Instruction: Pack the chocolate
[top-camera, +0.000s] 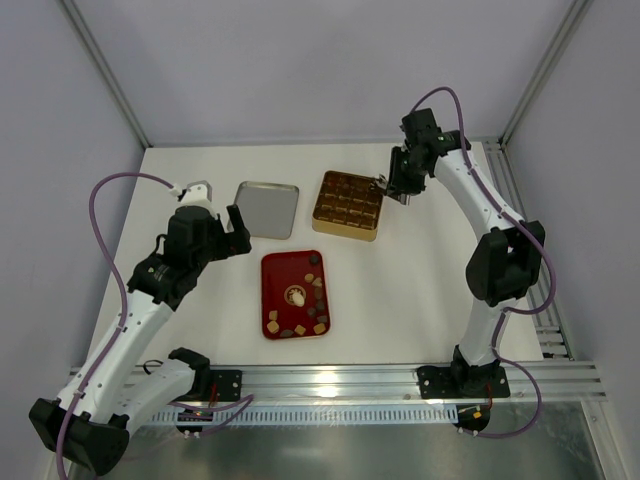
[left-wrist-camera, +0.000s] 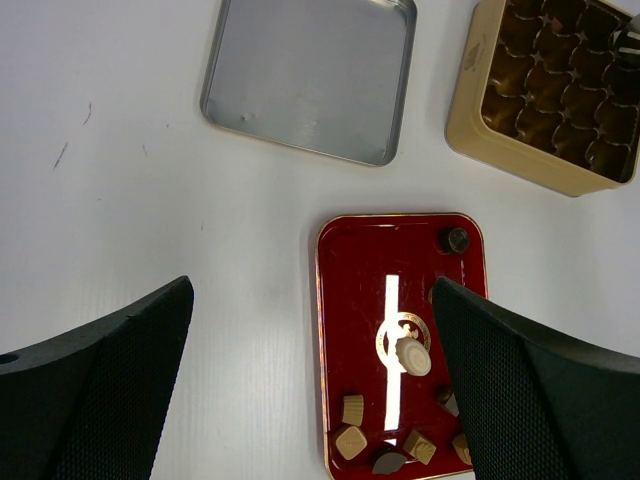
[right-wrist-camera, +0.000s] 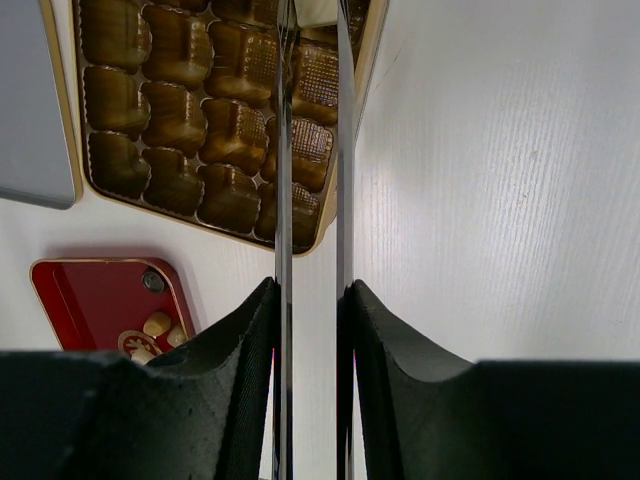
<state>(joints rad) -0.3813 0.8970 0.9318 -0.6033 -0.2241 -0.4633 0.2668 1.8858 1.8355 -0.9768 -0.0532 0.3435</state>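
The chocolate lies on a flat red tray (top-camera: 280, 275): a whitish round piece (top-camera: 296, 295) in the middle, with dark lumps and tan cubes (top-camera: 318, 300) along its right and near edges. The left wrist view shows the whitish piece (left-wrist-camera: 411, 355), a dark lump (left-wrist-camera: 457, 240) and tan cubes (left-wrist-camera: 352, 440). My left gripper (top-camera: 215, 225) is open and empty, above the table left of the tray. My right gripper (right-wrist-camera: 310, 285) is shut on metal tongs (right-wrist-camera: 283, 150), whose tips reach over the gold tin's (top-camera: 348, 228) right edge. Something pale sits between the tips; I cannot tell what.
The gold tin's compartments (right-wrist-camera: 200, 130) hold an empty-looking gold liner. A silver lid (top-camera: 266, 209) lies open side up, left of the tin and behind the tray; it also shows in the left wrist view (left-wrist-camera: 310, 75). The aluminium rail (top-camera: 330, 380) runs along the near edge.
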